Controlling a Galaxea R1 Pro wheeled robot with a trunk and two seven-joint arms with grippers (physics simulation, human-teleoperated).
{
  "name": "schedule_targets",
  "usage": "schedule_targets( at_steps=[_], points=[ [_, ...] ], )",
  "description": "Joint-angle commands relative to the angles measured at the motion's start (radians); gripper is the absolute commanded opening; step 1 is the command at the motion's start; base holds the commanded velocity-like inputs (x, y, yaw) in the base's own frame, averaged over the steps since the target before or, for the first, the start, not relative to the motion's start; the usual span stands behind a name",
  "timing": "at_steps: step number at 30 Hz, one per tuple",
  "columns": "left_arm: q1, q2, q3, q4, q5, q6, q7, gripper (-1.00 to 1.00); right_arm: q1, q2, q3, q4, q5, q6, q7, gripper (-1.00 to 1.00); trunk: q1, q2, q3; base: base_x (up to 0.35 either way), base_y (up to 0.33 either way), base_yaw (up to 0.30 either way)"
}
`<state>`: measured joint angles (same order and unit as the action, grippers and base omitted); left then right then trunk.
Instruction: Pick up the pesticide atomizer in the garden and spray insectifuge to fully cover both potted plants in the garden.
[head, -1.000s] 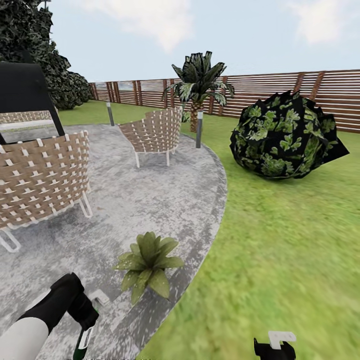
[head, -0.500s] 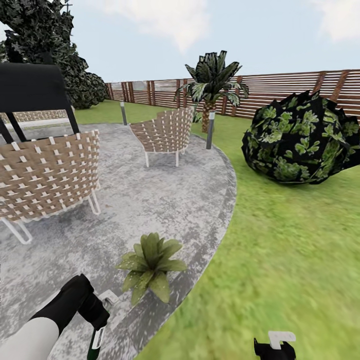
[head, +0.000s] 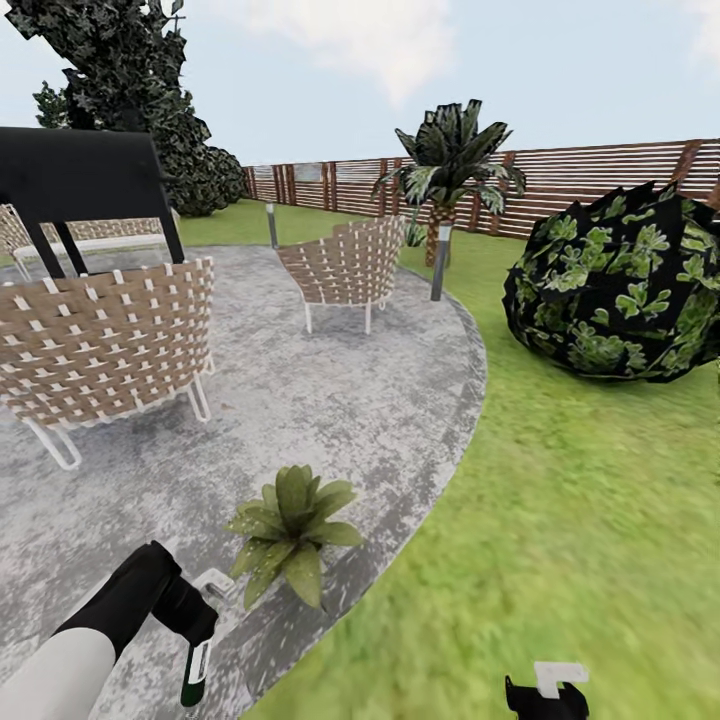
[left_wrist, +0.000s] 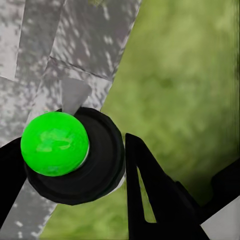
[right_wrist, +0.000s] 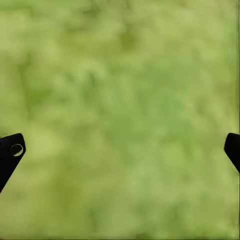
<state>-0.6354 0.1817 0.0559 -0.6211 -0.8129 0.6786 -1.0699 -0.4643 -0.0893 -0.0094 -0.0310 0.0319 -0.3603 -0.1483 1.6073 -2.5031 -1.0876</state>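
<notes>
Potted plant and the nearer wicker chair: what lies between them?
Head view: only bare grey paving between the potted plant and the wicker chair.

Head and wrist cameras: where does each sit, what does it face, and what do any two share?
Head view: on the head, facing the round grey patio, the low speckled-leaf potted plant and lawn; left hand holds the slim dark green spray bottle.
Left wrist view: looks down the fingers past the bottle.
Right wrist view: fingertips spread over grass.
Head and left wrist share bottle and patio.
</notes>
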Motion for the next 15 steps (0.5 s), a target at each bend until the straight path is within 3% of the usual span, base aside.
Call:
schedule_targets(
  at_steps=[1, 5, 15],
  points=[
    [-0.001, -0.001, 0.005, -0.002, -0.007, 0.007, -0.008, -1.0, 0.0, 0.003, 0.0, 0.002, 0.003, -0.003, -0.003, 1.0, -0.001, 0.0, -0.001, -0.026, -0.235, 0.0],
    [-0.001, -0.001, 0.006, -0.002, -0.006, 0.007, -0.008, -1.0, 0.0, 0.002, -0.003, 0.0, 0.003, -0.003, -0.004, 1.0, -0.001, 0.0, -0.001, 0.123, -0.186, 0.03],
    [0.0, -0.002, 0.003, -0.001, -0.013, 0.007, -0.008, -1.0, 0.0, 0.001, -0.003, 0.0, 0.003, -0.003, -0.004, 1.0, -0.001, 0.0, 0.005, 0.01, -0.01, 0.245]
  ],
)
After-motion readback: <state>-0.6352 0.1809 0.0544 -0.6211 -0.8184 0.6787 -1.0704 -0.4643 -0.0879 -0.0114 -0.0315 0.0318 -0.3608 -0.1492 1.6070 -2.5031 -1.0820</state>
